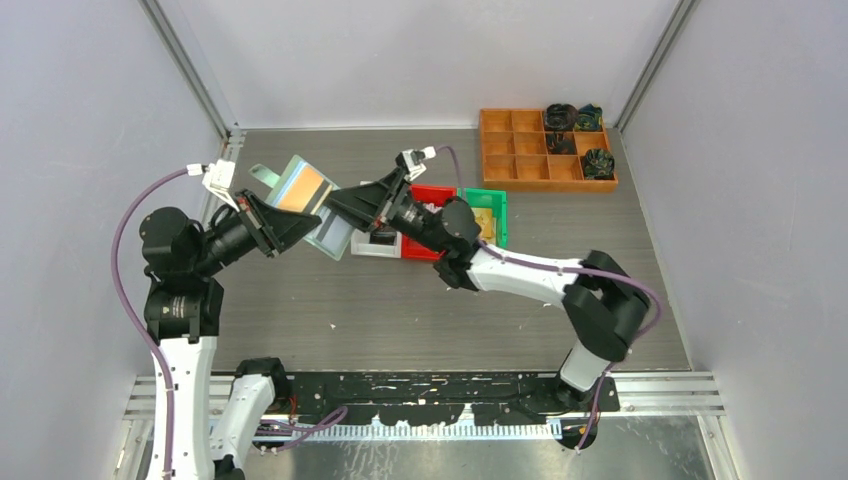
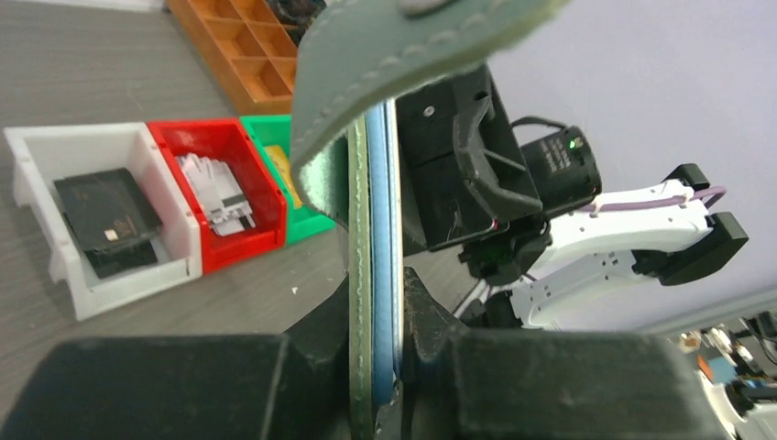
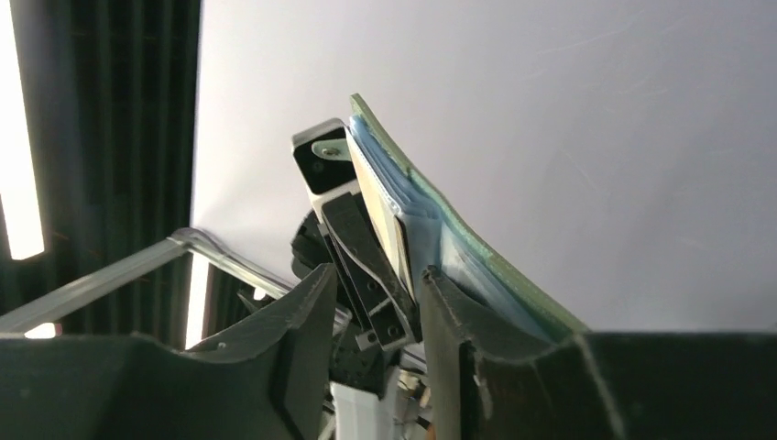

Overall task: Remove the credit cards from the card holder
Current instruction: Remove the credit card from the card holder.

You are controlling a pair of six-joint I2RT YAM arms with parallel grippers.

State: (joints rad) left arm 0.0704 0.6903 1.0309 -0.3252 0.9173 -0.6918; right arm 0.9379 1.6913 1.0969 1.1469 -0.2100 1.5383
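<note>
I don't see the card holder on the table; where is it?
Top view, left of centre: the card holder is held in the air, clamped in the left claw, the right claw at its other edge.

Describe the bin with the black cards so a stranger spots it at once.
On the grey table, three plastic bins sit in a row near the orange compartment tray. It is the white end bin, beside the red bin, holding black cards.

Dark grey wood-grain tabletop (image 1: 400, 310), boxed in by plain pale grey-lilac wall panels (image 1: 420, 60) at the back and both sides. Silver metal frame posts (image 1: 195, 70) stand in the back corners, and a slotted aluminium rail (image 1: 660, 392) runs along the near edge. The right wrist view shows a black curtain (image 3: 101, 119) with a bright vertical strip light (image 3: 20, 165) at far left.
</note>
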